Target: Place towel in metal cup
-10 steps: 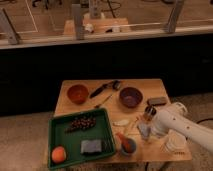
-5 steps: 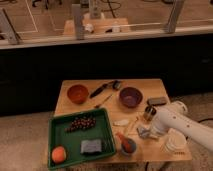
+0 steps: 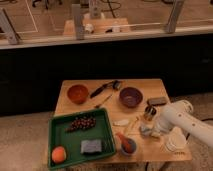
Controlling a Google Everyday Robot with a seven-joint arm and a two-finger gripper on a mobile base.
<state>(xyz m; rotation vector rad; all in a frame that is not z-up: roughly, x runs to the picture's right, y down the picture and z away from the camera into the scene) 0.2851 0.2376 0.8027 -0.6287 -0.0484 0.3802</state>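
Hand (image 3: 148, 131) pinches the towel (image 3: 143, 132), near right on the surface (image 3: 150, 86); lift straight, keep it bunched, centre over the cup (image 3: 149, 111) just farther

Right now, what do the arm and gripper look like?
The arm is smooth white, built from thick rounded tubular shells with a bulbous joint; no cables or markings beyond small dark dots can be made out. The gripper is a smaller, greyer tip at its end, low over the right side of the wooden table.
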